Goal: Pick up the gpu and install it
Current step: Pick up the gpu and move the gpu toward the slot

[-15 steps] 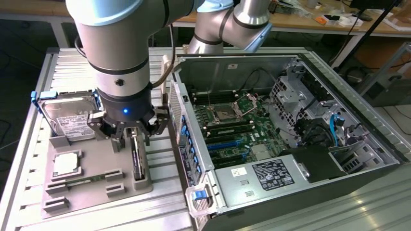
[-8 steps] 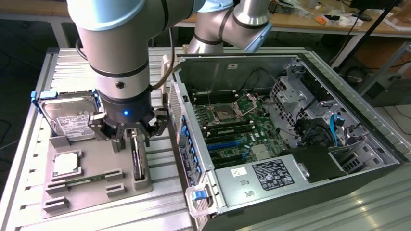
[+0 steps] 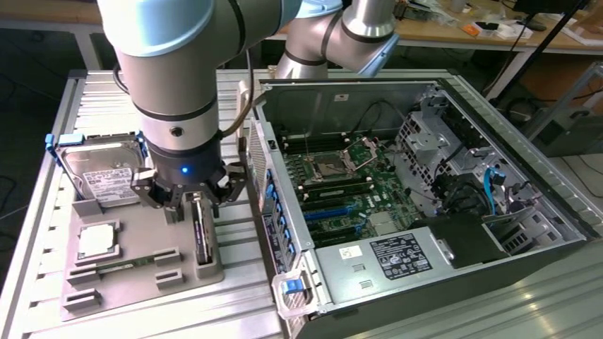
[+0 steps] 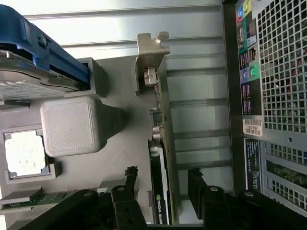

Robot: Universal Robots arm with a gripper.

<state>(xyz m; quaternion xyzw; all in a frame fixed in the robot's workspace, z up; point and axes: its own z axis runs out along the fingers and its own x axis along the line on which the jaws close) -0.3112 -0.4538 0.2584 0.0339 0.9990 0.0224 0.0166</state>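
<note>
GPU (image 3: 200,236) (image 4: 159,191) is seen standing on its long edge in a slot of a grey fixture tray (image 3: 141,233) (image 4: 127,143), along the tray's side towards the exterior view's right.

Taken from the exterior view's left, a slatted metal table (image 3: 38,240) (image 4: 201,115) is met first, and the tray is laid upon it. At the tray's far corner a hard drive (image 3: 99,173) (image 4: 24,79) in a blue frame is propped. Nearer the camera, a CPU chip (image 3: 97,240) (image 4: 25,153) is seated in a square recess. A memory stick (image 3: 118,268) (image 4: 43,197) is laid in a groove nearer still.

Over the GPU the gripper (image 3: 195,206) (image 4: 162,171) is hung from the arm (image 3: 174,70) and pointed straight down. Its jaws are held apart, with one finger placed on each side of the card. In the wrist view a gap is seen between each finger and the card, so nothing is clamped. The card's silver bracket (image 4: 152,48) is seen at one end, clear of the fingers.

Just beside the tray, towards the exterior view's right, an open computer case (image 3: 527,162) (image 4: 283,72) is laid on its side. Inside it the motherboard (image 3: 349,183) is exposed. A silver power supply (image 3: 396,254) with a label is fitted at the near end.
</note>
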